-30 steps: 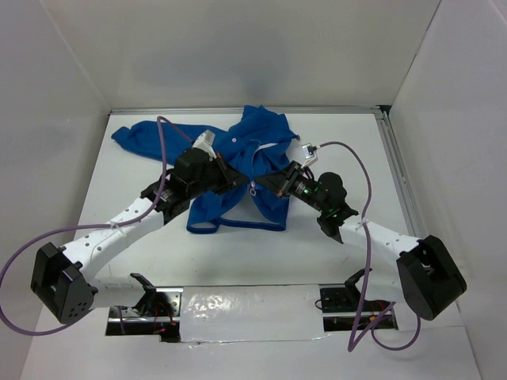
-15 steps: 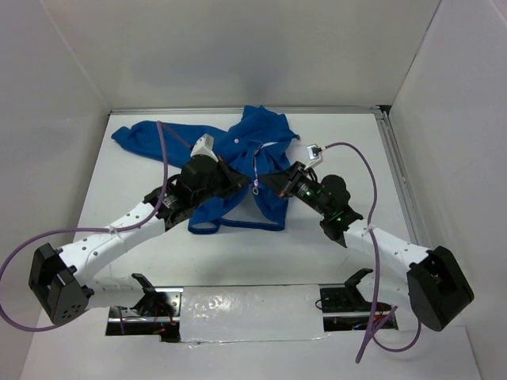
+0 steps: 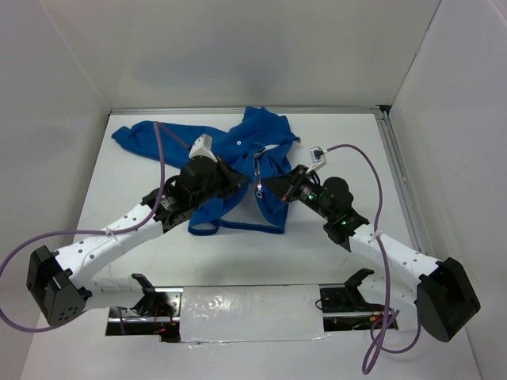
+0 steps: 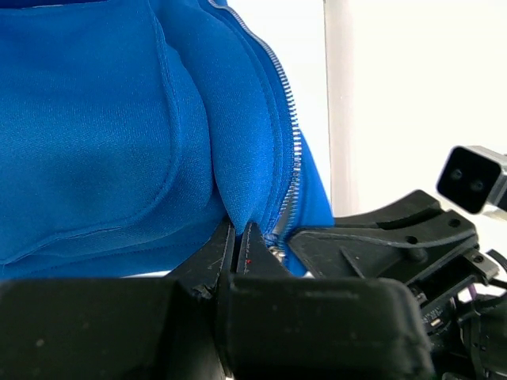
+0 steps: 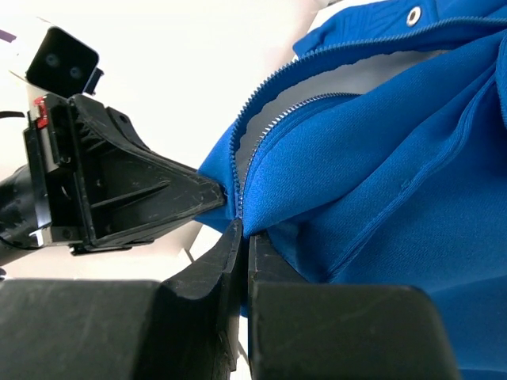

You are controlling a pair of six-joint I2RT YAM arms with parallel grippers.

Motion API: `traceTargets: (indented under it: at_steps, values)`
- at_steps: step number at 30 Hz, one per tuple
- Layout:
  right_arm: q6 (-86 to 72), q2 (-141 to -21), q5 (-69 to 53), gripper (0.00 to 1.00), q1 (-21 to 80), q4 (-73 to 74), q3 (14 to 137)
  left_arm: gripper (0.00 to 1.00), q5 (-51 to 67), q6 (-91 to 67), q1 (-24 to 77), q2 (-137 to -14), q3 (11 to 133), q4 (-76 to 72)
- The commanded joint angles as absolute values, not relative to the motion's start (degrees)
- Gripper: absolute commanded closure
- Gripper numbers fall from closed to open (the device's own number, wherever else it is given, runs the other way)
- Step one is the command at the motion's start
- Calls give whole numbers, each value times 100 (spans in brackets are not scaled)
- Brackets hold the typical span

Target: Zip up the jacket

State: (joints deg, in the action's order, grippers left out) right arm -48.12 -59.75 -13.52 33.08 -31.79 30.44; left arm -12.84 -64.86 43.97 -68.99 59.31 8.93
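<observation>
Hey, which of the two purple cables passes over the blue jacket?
The left arm's purple cable: it arcs across the royal-blue fabric jacket's outstretched sleeve. The right arm's purple cable loops over the white table beside it.

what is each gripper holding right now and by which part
Both hold the jacket: the left gripper pinches the fabric edge beside the zipper, the right gripper likewise.
</observation>
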Motion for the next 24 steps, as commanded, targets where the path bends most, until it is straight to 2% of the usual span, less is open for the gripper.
traceTargets:
  at_steps: [1,24]
  values:
    - [-4904,-6047,-1406,100,3410,-3673,3032,100,-1318,-6469,4500,-6706,6179,483]
    - [-5036,-6038,-1240,100,3366,-4192,3076,100,-1020,-6179,4579,-7005,6425,536]
